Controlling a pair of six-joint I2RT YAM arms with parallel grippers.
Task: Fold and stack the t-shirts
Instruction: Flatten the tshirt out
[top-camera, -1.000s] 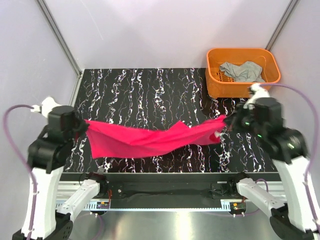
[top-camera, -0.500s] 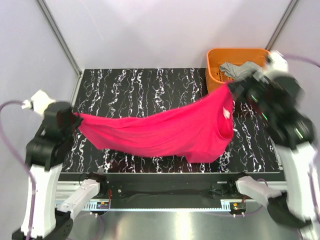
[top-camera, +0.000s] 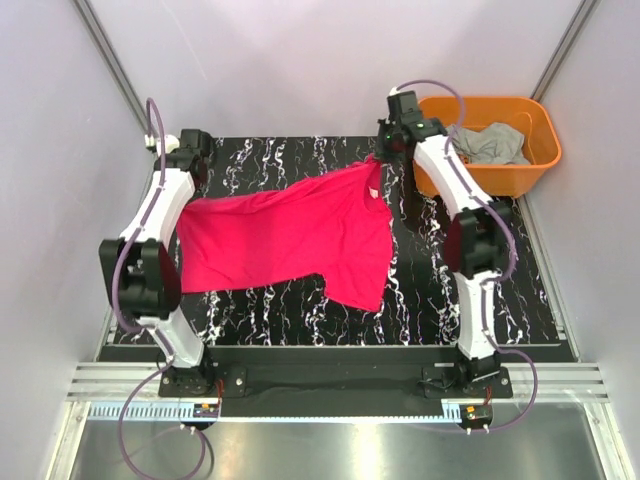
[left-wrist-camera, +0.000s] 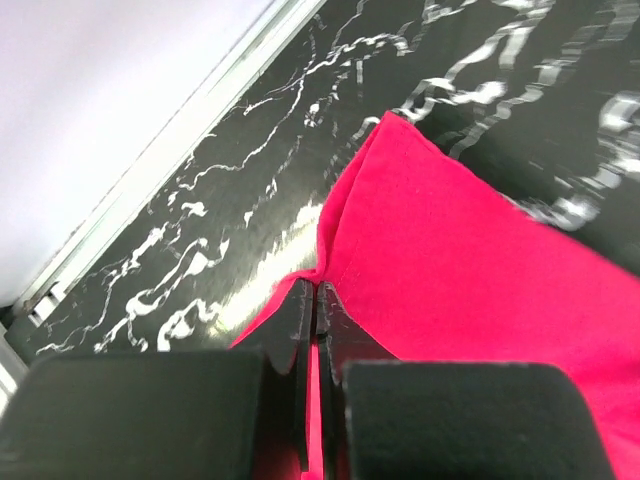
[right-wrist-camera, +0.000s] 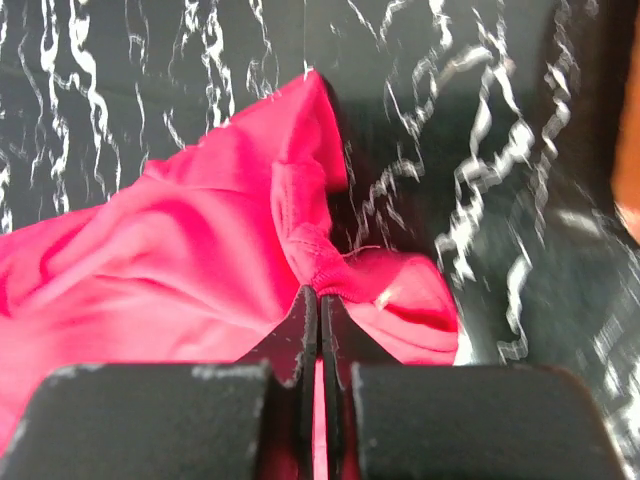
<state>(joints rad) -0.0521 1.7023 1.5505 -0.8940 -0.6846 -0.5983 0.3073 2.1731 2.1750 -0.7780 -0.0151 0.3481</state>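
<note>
The magenta-red t-shirt (top-camera: 280, 235) hangs spread over the middle of the black marbled table (top-camera: 300, 160), one sleeve drooping toward the near side. My left gripper (top-camera: 186, 172) is shut on its far-left edge, and in the left wrist view the fingertips (left-wrist-camera: 316, 290) pinch a fold of red cloth (left-wrist-camera: 480, 260). Over at the shirt's far-right corner, my right gripper (top-camera: 388, 148) is also shut; the right wrist view shows its jaws (right-wrist-camera: 318, 295) clamped on bunched red neckband (right-wrist-camera: 180, 260). The grey t-shirt (top-camera: 487, 142) lies crumpled in the basket.
An orange plastic basket (top-camera: 545, 150) stands at the table's far right corner, just right of my right arm. Pale walls close in the left, far and right sides. A metal rail (left-wrist-camera: 170, 150) runs along the table's left edge.
Both arms have swung from the near side to the far side of the table, carrying the red shirt along. The shirt has opened from a stretched band into a wide sheet.
</note>
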